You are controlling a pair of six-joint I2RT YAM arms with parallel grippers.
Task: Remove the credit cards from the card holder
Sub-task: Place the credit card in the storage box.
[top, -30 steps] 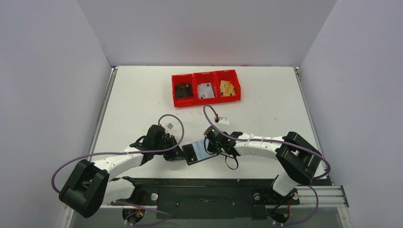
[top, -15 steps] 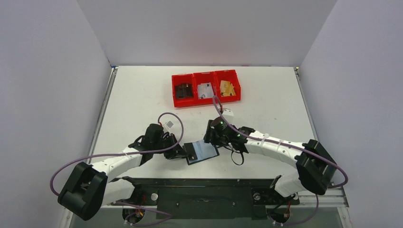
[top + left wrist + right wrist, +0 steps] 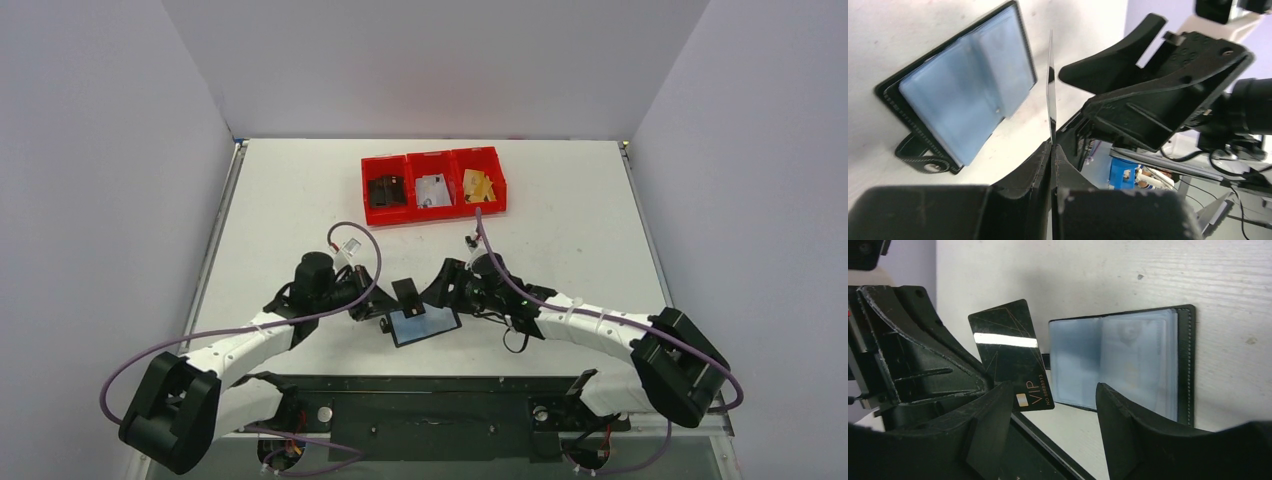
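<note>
Inspecting left end effector [image 3: 1052,150]: clenched on lower edge of glossy black rectangular credit card [image 3: 1010,357], held upright and clear of white bench [image 3: 300,200]. Read on card face from right wrist view: "VIP" in pale gold letters, small gold square beside it, then a line beginning "NO." with digits too small to vouch for; fine gold line pattern across upper part. Seen edge-on from left wrist view. Found small black folding card holder [image 3: 425,325] lying open flat on bench, bluish-grey clear plastic sleeves [image 3: 963,100] facing up, snap tab [image 3: 923,161] sticking out at one edge; sleeve contents too blurred to read. Noted right end effector [image 3: 1054,390] released, fingers spread, nothing between them, just beside card holder and held card. Observed at far side of bench, well apart from card holder: red plastic three-compartment bin [image 3: 436,214], black items in left compartment, white-grey cards in middle, gold cards in right.
</note>
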